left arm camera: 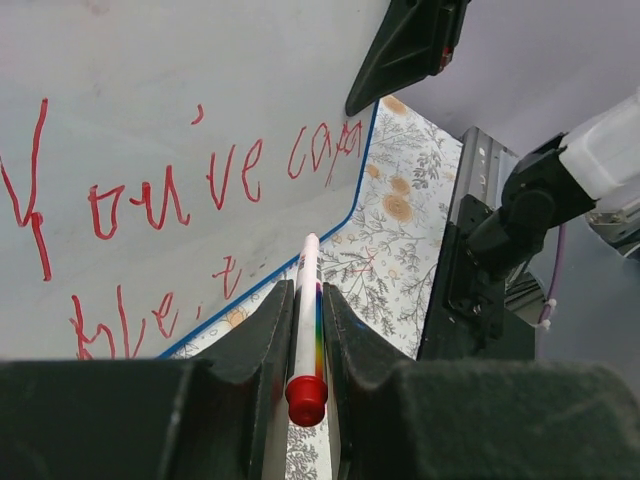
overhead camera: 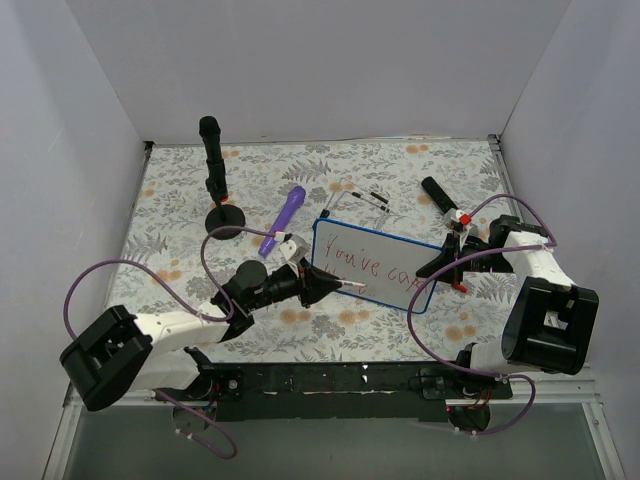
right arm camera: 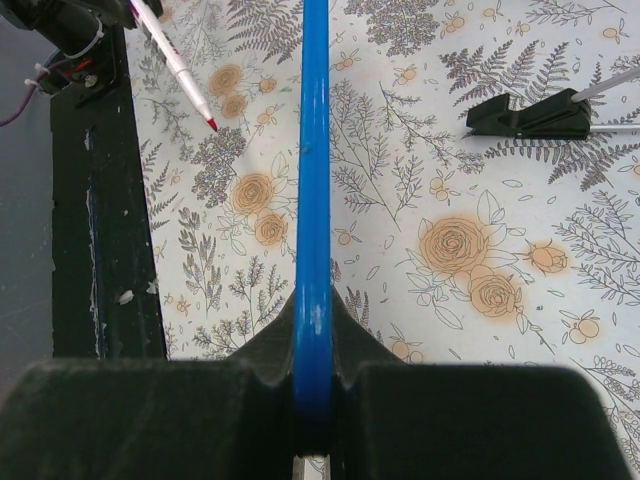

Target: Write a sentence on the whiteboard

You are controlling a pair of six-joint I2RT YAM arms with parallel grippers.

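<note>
The whiteboard is held tilted above the table, its blue rim edge-on in the right wrist view. The sentence runs in red script, "You've cap…" with a second line below it. My left gripper is shut on a white marker with a red end cap. Its tip hovers close to the board's face, beside the second line. My right gripper is shut on the whiteboard's right rim, its black fingers showing in the left wrist view.
A purple microphone lies left of the board. A black post on a round base stands at the back left. A black and red marker and a small clip lie behind the board. A black rail lines the near edge.
</note>
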